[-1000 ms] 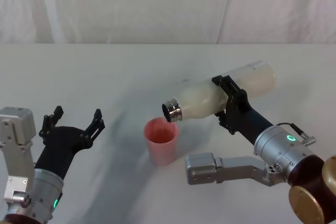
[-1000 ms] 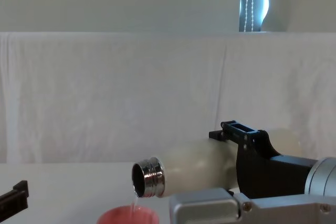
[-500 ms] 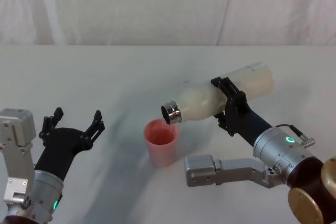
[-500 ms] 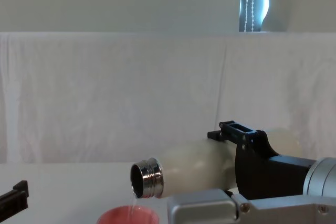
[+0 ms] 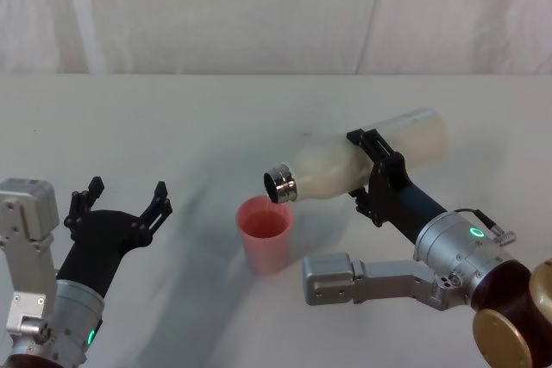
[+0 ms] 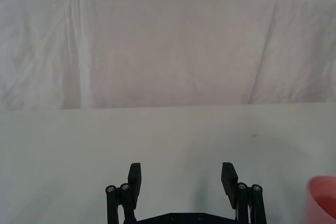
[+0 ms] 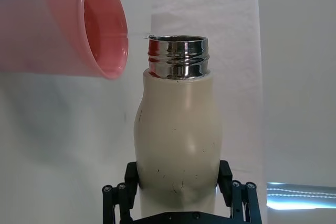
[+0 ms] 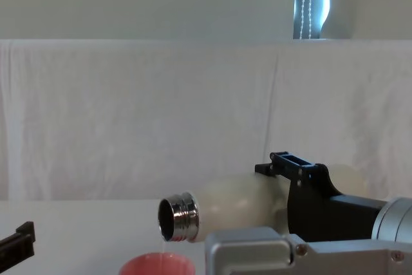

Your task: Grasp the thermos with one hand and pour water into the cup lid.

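The cream-white thermos (image 5: 345,161) lies nearly level in the air, with my right gripper (image 5: 373,171) shut around its body. Its steel neck (image 5: 280,184) hangs just above the rim of the pink cup lid (image 5: 265,232), which stands upright on the table. In the chest view a thin thread of water runs from the thermos (image 8: 238,203) mouth down to the cup lid (image 8: 156,265). The right wrist view shows the thermos (image 7: 177,140) between the fingers (image 7: 116,196), mouth beside the cup lid (image 7: 100,30). My left gripper (image 5: 121,204) rests open at the near left, with nothing between its fingers.
A white cloth hangs as a backdrop behind the table. My right arm's grey camera mount juts over the near table, just right of the cup lid. Bare table stretches between the left gripper and the cup lid.
The thermos has sunk slightly and its base has dropped a little toward level. The cup lid and the left gripper have not moved.
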